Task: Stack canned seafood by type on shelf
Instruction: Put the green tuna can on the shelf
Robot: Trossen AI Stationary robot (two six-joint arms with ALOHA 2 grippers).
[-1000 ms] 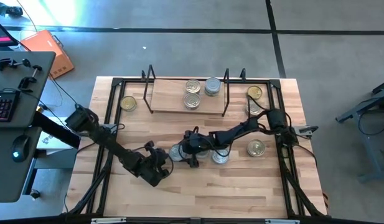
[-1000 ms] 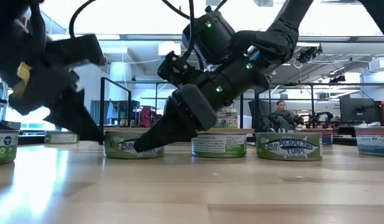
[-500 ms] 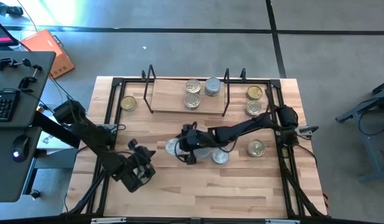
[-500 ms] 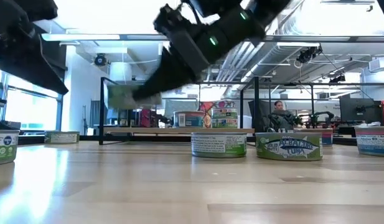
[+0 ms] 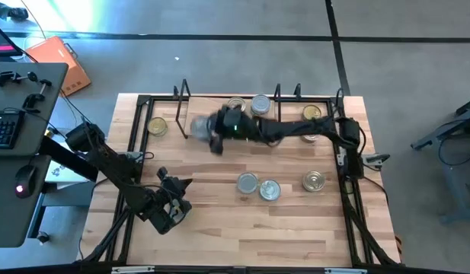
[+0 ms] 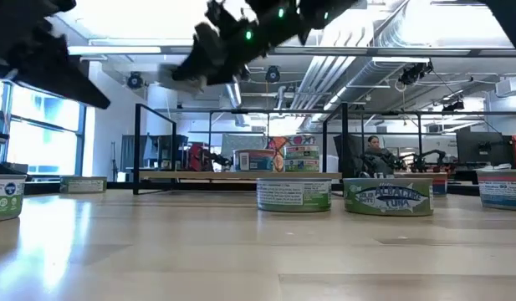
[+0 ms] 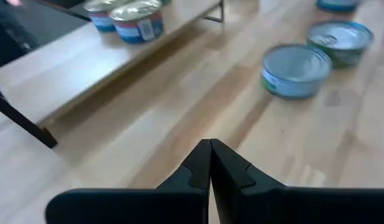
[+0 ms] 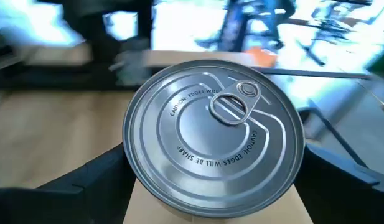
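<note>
- Right pincer [image 8: 213,180] is clamped wide on a silver-topped tin [image 8: 213,134], held tilted above the shelf [image 5: 200,122], presumably to set it by type
- Stacked tins [image 5: 236,122] already occupy the shelf board
- Left pincer [image 7: 210,163], fingers together, waits low over the surface [image 5: 219,221]

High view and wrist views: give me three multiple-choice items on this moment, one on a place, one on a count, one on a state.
1. Where is the right hand?
A. over the left part of the low wooden wire-framed shelf
B. at the table's near edge
C. off the table

2. How many tins lie side by side mid-table between the arms?
A. none
B. two
C. five

3. What is the left hand doing?
A. holding a tin
B. wide open
C. shut on nothing

Answers: 1 A, the high view shows it there, carrying the silver-topped round metal tin. 2 B, two silver-topped tins sit there. 3 C, its fingers meet with nothing between.
</note>
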